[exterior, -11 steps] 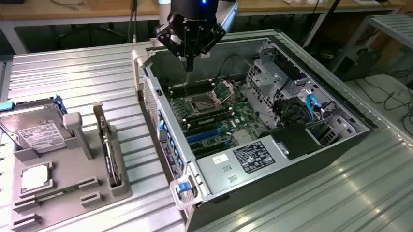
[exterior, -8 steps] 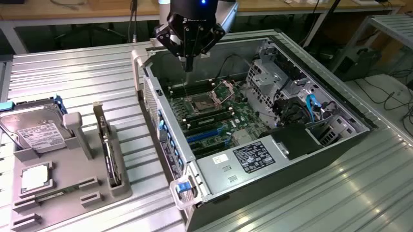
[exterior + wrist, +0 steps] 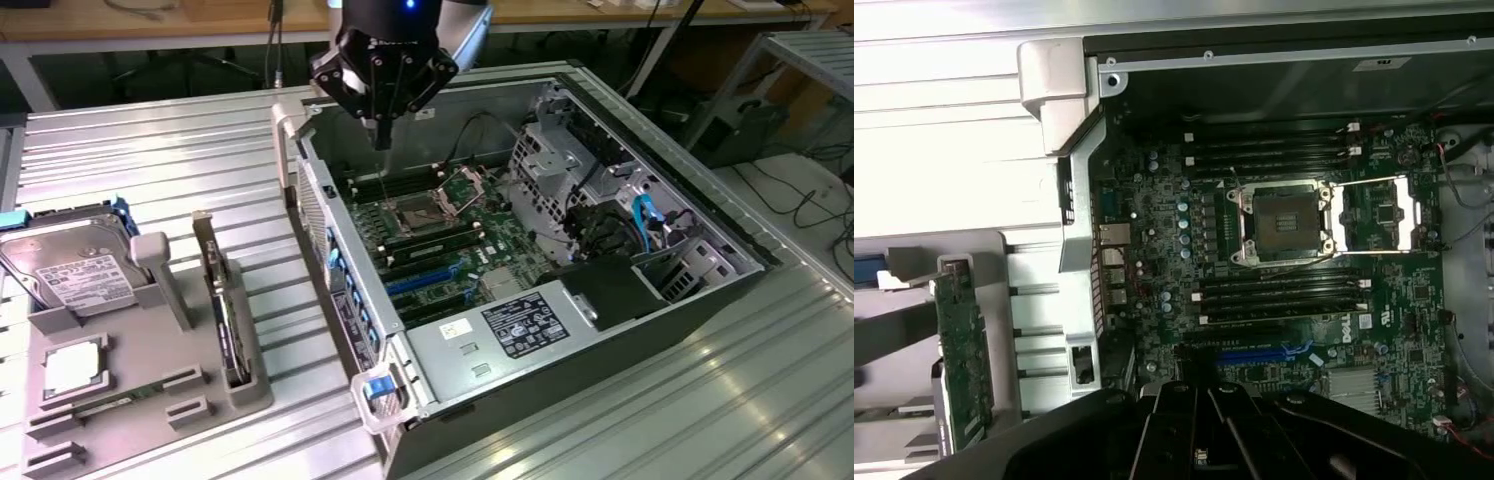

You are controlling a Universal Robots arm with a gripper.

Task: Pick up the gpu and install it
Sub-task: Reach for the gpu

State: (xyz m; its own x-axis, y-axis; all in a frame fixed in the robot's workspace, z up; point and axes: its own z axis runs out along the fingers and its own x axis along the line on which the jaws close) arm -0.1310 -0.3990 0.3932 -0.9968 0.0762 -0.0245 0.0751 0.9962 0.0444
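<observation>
One empty gripper [image 3: 383, 140], fingers together, hangs over one open computer [image 3: 315, 190]. One gpu [image 3: 230, 320], one hard drive [image 3: 74, 265] and one chip [image 3: 74, 365] sit in a holder [image 3: 147, 400] at the exterior view's lower left.

Item count: one open computer case [image 3: 587, 400]; one motherboard [image 3: 494, 240]; one processor socket [image 3: 1284, 222]; one grey holder tray [image 3: 147, 400]; one hard drive [image 3: 74, 270]; one processor chip [image 3: 74, 365]; one gpu [image 3: 220, 300]; one gripper [image 3: 383, 140].
</observation>
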